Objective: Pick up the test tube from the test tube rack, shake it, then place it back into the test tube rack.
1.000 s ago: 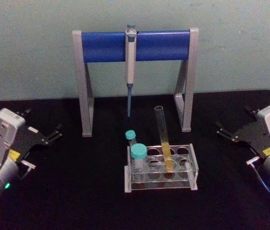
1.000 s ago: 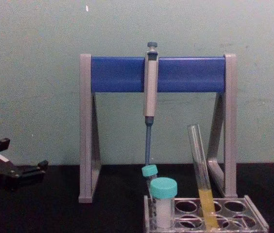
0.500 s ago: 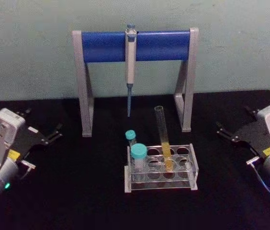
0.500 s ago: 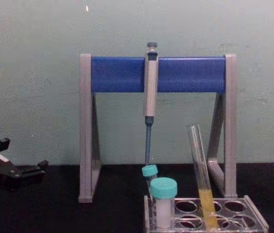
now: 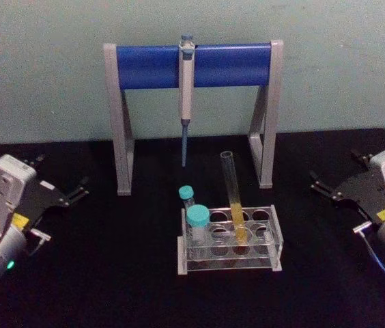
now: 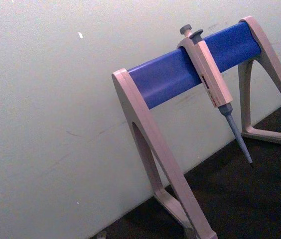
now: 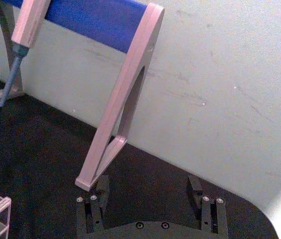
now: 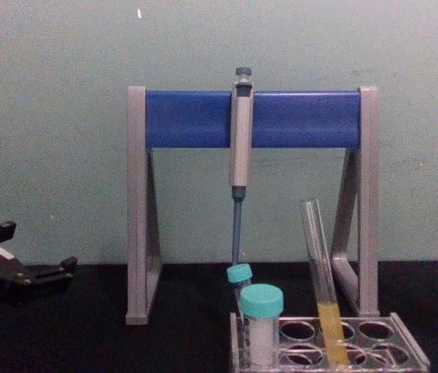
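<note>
The black worktop (image 5: 110, 273) spreads across the scene in front of a pale wall. At its back stands the tall grey-and-blue pipette stand (image 5: 151, 66), with a grey-blue pipette (image 5: 186, 82) hanging tip-down from the middle of its bar.

The left hand (image 5: 61, 172) rests low at the robot's left side of the worktop, well apart from the glassware, its fingers spread and empty. The right hand (image 5: 334, 171) sits likewise at the right side, also released; the right wrist view shows its two fingers (image 7: 98, 198) standing apart with nothing between them.

The test tube rack (image 5: 276, 239) sits near the middle of the worktop, in front of the stand. The test tube (image 5: 231, 184) stands in one of its holes, right of the rack's middle, leaning with its open top tilted toward the robot's left, yellow-orange liquid in its lower part. Two teal-capped vials (image 5: 197, 217) stand at the rack's left end, shorter than the tube.
</note>
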Robot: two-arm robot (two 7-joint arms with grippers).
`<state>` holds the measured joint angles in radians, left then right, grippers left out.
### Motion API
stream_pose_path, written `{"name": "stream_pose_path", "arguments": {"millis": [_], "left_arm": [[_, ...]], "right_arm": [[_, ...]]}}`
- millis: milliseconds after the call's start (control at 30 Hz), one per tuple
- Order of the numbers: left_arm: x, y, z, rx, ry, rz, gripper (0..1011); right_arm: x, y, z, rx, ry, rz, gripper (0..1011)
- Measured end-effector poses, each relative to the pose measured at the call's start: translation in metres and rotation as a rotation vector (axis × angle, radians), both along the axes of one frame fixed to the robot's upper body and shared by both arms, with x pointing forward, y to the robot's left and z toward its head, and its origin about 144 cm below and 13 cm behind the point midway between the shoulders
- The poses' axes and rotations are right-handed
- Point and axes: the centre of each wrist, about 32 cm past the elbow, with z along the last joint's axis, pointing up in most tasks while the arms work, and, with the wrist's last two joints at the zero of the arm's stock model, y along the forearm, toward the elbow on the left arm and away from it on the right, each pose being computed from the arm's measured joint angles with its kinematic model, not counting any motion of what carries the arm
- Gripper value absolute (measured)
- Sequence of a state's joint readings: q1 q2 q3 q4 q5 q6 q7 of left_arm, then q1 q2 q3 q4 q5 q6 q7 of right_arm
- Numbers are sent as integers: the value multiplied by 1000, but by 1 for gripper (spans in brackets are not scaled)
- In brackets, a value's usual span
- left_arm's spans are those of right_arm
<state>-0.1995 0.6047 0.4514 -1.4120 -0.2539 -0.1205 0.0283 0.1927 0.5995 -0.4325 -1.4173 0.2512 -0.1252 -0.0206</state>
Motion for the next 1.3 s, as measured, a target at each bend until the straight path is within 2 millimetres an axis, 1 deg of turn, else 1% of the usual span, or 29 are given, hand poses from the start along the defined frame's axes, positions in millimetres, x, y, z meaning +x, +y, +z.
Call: {"name": "stream_pose_path", "arguments": {"millis": [333, 567, 700, 1000, 1300], "left_arm": [[0, 0, 0, 0, 0, 0, 1001], [0, 0, 0, 0, 0, 0, 1001], [0, 0, 0, 0, 0, 0, 1001], [0, 0, 0, 0, 0, 0, 1001], [0, 0, 0, 0, 0, 0, 1001]], "right_arm": [[-4, -6, 6, 71, -18, 62, 1000], [-6, -6, 11, 147, -26, 163, 1000], [-5, -2, 15, 179, -15, 234, 1000], [1, 10, 24, 177, 19, 365, 1000], [9, 21, 29, 180, 55, 437, 1000]]}}
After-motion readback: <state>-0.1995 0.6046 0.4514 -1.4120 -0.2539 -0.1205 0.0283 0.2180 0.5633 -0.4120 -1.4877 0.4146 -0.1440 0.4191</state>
